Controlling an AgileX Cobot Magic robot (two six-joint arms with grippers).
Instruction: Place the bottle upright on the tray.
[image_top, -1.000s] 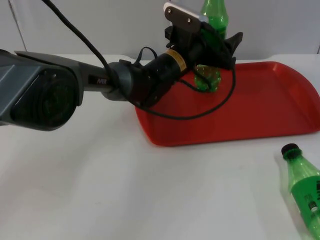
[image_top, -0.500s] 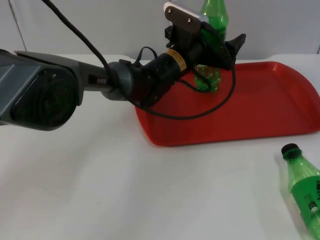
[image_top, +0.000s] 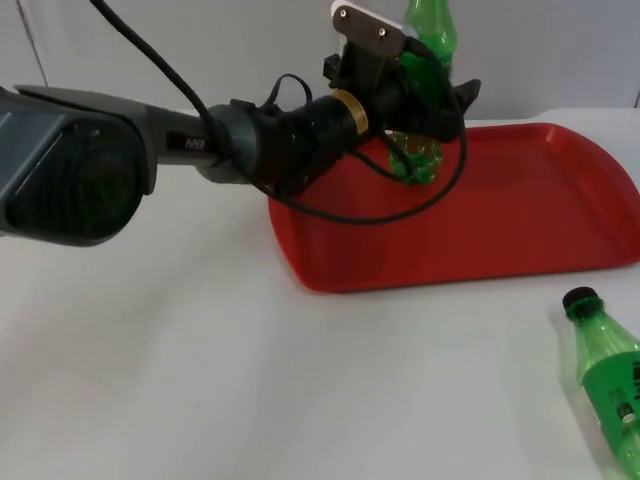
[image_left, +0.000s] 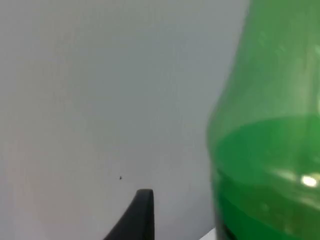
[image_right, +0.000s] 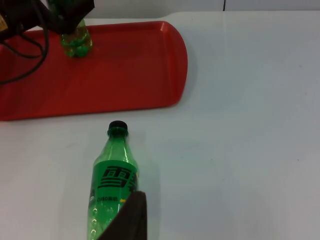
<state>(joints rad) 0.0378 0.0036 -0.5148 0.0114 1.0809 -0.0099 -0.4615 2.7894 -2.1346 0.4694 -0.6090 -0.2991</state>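
You have the left gripper (image_top: 432, 92) over the far left part of the red tray (image_top: 520, 215), with its fingers spread to either side of the standing bottle (image_top: 424, 95). That green bottle is upright, its base on the tray surface, and its upper body passes between the two fingers; whether either finger touches the plastic you cannot tell from here. In the left wrist view the bottle (image_left: 270, 150) sits just beside one black fingertip (image_left: 137, 217), with a gap of grey wall between them. Compared with a second ago, the left arm has shifted slightly up and toward the wall, and the bottle has stayed where it was. A second green bottle (image_right: 111, 185) with a black cap lies on its side on the white table (image_top: 200, 380), near the tray's front edge. The right arm waits above it.
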